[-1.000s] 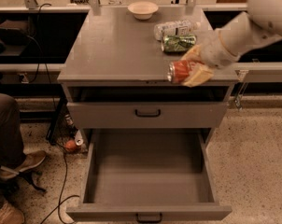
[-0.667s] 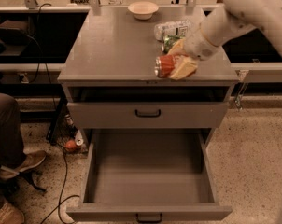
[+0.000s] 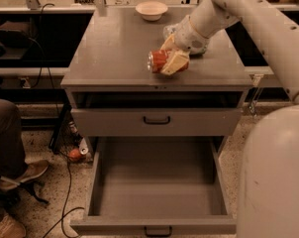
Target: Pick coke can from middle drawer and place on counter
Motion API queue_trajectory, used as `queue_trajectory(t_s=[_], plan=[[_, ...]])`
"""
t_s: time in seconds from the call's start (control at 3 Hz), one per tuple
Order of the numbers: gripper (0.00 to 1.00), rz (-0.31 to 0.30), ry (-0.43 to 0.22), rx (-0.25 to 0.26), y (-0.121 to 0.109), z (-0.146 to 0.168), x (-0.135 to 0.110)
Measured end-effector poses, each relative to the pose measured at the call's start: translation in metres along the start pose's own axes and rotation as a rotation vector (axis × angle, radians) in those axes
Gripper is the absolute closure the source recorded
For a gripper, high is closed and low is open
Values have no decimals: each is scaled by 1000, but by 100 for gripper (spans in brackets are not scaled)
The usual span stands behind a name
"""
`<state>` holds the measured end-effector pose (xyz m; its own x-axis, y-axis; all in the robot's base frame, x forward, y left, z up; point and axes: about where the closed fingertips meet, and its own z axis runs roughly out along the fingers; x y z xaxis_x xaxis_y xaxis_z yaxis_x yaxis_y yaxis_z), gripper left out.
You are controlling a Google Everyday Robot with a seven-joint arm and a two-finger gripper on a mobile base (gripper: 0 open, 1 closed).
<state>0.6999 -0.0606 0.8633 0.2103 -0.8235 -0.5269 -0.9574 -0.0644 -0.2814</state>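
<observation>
Red coke can [image 3: 157, 61] with silver ends was out of wide grey metal middle drawer [image 3: 157, 187], sideways just above flat grey counter [image 3: 115, 48]. Gripper [image 3: 168, 58] hung over counter's front, jaws squeezing can. Left: put down, let go.

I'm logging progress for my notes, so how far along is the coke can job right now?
Done: the coke can is out of the middle drawer, whose open tray shows nothing inside. In hand: the gripper holds the can on its side between its fingers, low over the counter; whether it touches the surface cannot be told. Left: set it down, release and withdraw.
</observation>
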Motion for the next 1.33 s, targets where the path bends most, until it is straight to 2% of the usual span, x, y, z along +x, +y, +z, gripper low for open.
queue_trajectory(t_s=[0.33,0.67,1.0,1.33], plan=[[100,9,-14,-11,-15,8,-11],[84,33,-7,-34,-26,21,-14],[62,52,5,-39,-34,30,-14],[30,74,12,-41,-42,37,-9]])
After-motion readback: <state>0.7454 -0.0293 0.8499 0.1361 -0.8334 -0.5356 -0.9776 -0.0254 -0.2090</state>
